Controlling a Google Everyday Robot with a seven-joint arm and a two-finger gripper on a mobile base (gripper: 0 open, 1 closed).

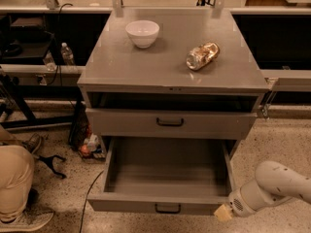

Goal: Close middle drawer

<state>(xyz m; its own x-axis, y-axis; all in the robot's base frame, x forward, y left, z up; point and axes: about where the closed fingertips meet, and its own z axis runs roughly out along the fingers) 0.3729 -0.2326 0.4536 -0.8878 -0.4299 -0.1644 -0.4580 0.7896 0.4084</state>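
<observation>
The middle drawer (165,178) is pulled far out at the bottom of the grey cabinet (170,84). Its deep tray is bare and its low front panel (121,204) bears a small black loop handle (167,208). Above it, the taller-fronted grey drawer (126,123) with a wider black handle (170,123) is pushed in. My gripper (223,212), on the white arm (272,188), is low at the right, its tan tip at the right end of the open drawer's front panel. I cannot tell if it touches the panel.
A white bowl (142,33) and a crumpled shiny can (202,55) lie on the cabinet top. A person's leg (14,183) and shoe are at the lower left. Bottles (67,54), cables and small items (87,144) are left of the cabinet.
</observation>
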